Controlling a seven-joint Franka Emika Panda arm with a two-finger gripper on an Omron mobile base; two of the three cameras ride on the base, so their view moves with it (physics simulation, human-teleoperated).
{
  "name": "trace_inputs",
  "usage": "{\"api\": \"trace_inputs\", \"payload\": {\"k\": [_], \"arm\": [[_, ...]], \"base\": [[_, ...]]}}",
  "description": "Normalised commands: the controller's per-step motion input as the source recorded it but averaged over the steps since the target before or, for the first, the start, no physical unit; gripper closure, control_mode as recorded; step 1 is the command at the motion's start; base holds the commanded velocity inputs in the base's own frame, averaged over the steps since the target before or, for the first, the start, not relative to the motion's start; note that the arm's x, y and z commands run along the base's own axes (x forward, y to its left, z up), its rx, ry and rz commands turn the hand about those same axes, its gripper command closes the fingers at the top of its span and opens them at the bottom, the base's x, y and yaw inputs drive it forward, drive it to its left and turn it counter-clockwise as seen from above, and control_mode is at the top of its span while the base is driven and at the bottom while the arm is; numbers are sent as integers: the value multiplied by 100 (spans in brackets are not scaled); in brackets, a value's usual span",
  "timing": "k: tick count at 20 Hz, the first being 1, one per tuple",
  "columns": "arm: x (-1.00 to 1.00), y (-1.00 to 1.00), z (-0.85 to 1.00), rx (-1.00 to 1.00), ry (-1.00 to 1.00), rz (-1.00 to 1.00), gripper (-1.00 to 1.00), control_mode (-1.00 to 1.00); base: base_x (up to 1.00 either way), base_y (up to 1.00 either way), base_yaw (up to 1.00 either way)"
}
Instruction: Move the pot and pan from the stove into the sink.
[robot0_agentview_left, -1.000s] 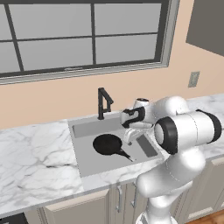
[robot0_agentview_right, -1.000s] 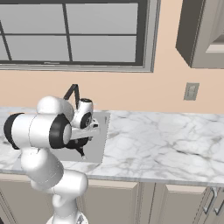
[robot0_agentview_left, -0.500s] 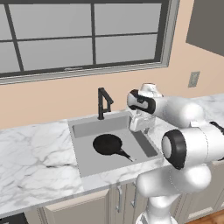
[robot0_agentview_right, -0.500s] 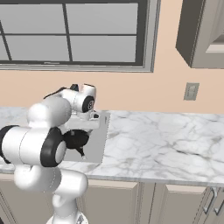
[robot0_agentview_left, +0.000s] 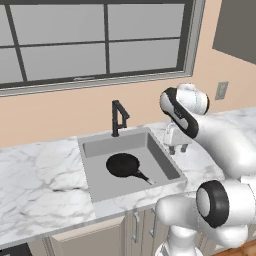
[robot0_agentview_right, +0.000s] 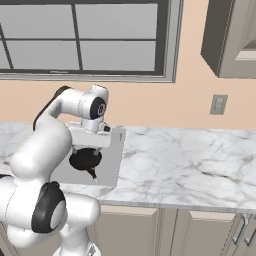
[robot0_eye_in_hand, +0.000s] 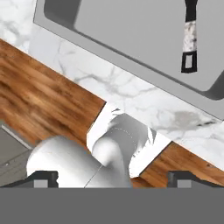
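Black frying pan (robot0_agentview_left: 124, 165) is sitting in the middle of the grey sink (robot0_agentview_left: 95, 148), handle aimed at the front right corner. The gripper (robot0_agentview_left: 176, 146) hangs high up in front of the sink, near the countertop's front edge, jaws spread apart with nothing in them.

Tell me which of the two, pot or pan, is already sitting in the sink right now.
The pan: the shallow black one with a single long handle lies flat on the floor of the sink, in front of the faucet. No deep navy pot is in the basin.
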Motion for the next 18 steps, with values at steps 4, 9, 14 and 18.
{"api": "trace_inputs", "payload": {"k": [4, 9, 14, 18], "arm": [[-96, -15, 18, 0, -16, 7, -100, -100], [-53, -15, 0, 0, -46, 8, -100, -100], [-58, -23, 0, -1, -46, 6, -100, -100], [-39, -9, 0, -1, -21, 3, -100, -100]], "base": [[0, 0, 0], [0, 0, 0], [0, 0, 0], [0, 0, 0]]}}
